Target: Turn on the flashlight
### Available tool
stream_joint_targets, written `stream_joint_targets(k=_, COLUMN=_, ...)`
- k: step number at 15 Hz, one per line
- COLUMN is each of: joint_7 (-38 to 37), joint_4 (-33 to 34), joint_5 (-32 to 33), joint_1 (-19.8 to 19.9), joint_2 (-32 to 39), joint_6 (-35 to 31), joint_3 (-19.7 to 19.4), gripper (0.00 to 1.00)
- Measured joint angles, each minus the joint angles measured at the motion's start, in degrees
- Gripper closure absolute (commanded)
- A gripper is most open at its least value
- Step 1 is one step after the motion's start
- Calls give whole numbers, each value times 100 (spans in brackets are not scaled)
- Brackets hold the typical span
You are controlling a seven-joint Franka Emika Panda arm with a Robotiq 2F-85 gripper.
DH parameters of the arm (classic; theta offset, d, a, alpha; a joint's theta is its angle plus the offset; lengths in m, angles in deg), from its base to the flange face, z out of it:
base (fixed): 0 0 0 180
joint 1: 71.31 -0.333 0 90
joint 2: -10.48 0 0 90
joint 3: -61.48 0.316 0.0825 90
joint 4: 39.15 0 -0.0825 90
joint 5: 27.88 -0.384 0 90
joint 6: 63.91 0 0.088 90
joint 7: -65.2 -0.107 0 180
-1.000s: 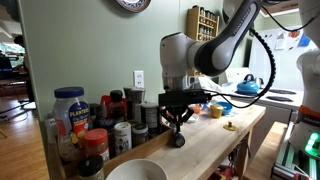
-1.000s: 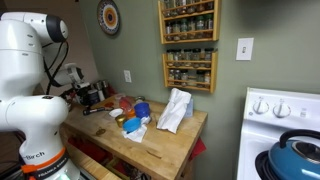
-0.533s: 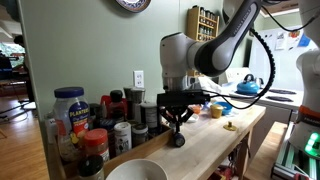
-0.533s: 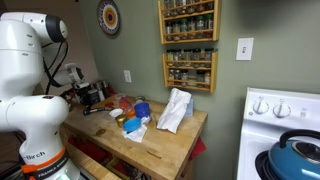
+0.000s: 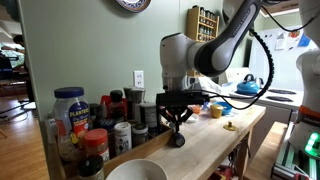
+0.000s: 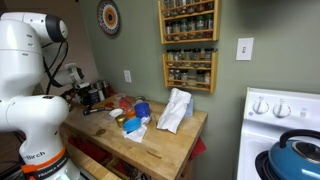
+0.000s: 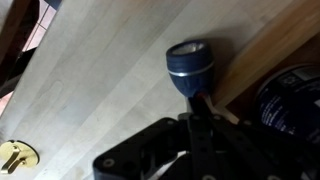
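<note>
Shows the flashlight (image 7: 190,65) on the pale wooden counter (image 7: 100,80), round lens face turned toward the wrist camera, dark body running back under the gripper (image 7: 204,100). Finds the pincer clenched, fingertips drawn into one narrow point right at the flashlight's body; cannot tell whether pressing or merely touching. In an exterior view, puts the gripper (image 5: 177,126) straight above the flashlight (image 5: 177,140). Has a dark jar (image 7: 290,100) just beside the flashlight. Crowds more containers along the counter: a tall jar with a blue lid (image 5: 70,108), contents hidden by its label, and a red-lidded jar (image 5: 94,146) with dark contents. Sets a white bowl (image 5: 135,172) at the near edge — inside only partly visible. Leaves a small yellow object (image 7: 14,156) well apart.
</note>
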Motion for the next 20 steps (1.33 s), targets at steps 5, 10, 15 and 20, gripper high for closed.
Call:
stream_joint_targets(k=5, joint_7=-11, joint_4=0, joint_5=-3, joint_1=0, joint_2=5, joint_6=-22, joint_3=-5, gripper=100)
stream_joint_targets(k=10, joint_7=-11, joint_4=1, joint_5=-8, joint_1=1, joint_2=14, joint_6=-27, joint_3=-5, gripper=100)
stream_joint_targets(k=15, joint_7=11, joint_4=1, joint_5=-9, joint_1=1, joint_2=16, joint_6=-22, joint_3=-4, gripper=100)
stream_joint_targets(k=20, joint_7=94, joint_4=5, joint_5=-18, joint_1=1, joint_2=15, joint_6=61, joint_3=0, gripper=100)
